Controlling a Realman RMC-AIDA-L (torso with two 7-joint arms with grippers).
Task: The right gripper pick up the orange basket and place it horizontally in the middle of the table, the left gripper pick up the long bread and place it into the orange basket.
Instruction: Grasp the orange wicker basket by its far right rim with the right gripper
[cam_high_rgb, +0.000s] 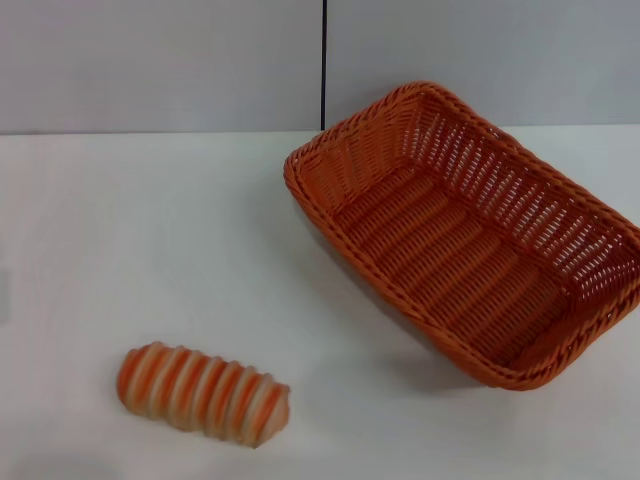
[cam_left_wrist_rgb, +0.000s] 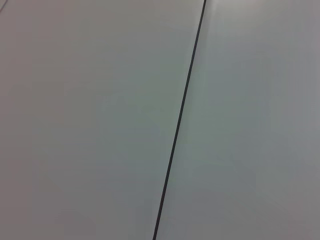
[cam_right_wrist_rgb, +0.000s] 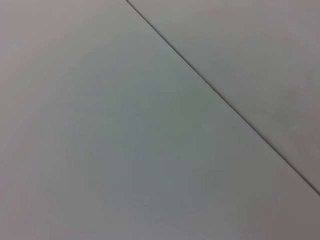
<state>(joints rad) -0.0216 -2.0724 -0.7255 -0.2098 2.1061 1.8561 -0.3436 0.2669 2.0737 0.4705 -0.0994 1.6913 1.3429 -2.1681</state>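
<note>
So neither arm has entered the head view, and both wrist cameras show only a pale grey wall panel (cam_left_wrist_rgb: 90, 120) crossed by a thin dark seam (cam_left_wrist_rgb: 181, 120), which suggests both arms are parked and raised, pointing away from the work. Neither the left gripper nor the right gripper appears in any view, so how far their fingers are parted, or whether they carry anything, cannot be told

On the white table (cam_high_rgb: 120, 250) the orange basket (cam_high_rgb: 465, 235) sits toward two o'clock, empty, turned on a diagonal with its long axis running from about eleven o'clock down to five o'clock. Its far corner reaches close to the table's back edge and its right end meets the frame's right side. Judging from the task, this slanted, off-centre pose is the starting layout: the basket must be lifted, squared up horizontally and brought to the middle

The long bread (cam_high_rgb: 203, 393) lies flat at about seven o'clock, near the front of the table, well apart from the basket, its length running roughly nine to three with a slight tilt

Open room is generous: the whole centre and the left half between bread and basket are bare, so the basket has a free landing spot. The braided rim on the basket's right side looks like the natural place for a grip
</note>
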